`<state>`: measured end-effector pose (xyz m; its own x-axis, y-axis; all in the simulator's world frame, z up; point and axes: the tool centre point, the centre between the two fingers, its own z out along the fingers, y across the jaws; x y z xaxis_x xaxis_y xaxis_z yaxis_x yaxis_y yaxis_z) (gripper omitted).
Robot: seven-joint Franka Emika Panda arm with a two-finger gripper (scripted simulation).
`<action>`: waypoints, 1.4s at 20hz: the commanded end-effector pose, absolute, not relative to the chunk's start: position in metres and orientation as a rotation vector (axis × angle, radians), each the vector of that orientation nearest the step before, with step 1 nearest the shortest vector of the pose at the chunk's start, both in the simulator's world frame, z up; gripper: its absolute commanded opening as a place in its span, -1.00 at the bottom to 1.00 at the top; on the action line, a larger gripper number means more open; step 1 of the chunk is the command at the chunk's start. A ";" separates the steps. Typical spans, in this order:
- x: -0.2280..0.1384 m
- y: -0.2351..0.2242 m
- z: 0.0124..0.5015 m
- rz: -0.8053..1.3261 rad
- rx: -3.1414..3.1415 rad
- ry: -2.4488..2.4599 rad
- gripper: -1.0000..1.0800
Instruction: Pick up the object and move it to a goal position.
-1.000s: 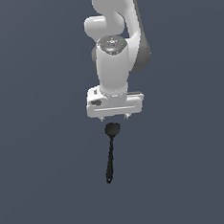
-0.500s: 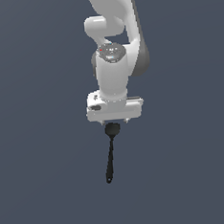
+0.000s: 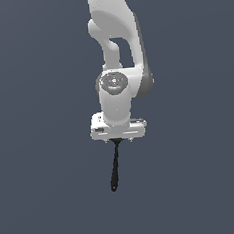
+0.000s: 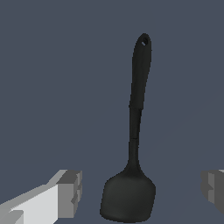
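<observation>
Both views are flat, evenly lit renders against a uniform slate-blue backdrop with no cast shadows on it. Light falls from above and in front: the white arm (image 3: 114, 49) is bright on its facing surfaces and shades to grey along the exterior view's right side. The black utensil (image 4: 133, 162) shows only faint grey sheen (its head reads as nearly a silhouette). No glare, blur or edge distortion; outlines are crisp, slightly jagged. The fingertips (image 4: 70, 192) show stepped light and grey faces.
</observation>
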<state>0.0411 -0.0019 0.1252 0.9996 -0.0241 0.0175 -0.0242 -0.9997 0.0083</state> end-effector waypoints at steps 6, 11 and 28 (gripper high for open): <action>0.055 -0.008 0.083 0.007 3.138 -0.085 0.92; 0.059 -0.010 0.069 0.001 3.140 -0.099 0.92; 0.058 -0.011 0.021 0.000 3.140 -0.101 0.92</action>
<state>0.0576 -0.0107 0.0273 0.9979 -0.0644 -0.0012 -0.0644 -0.9979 0.0002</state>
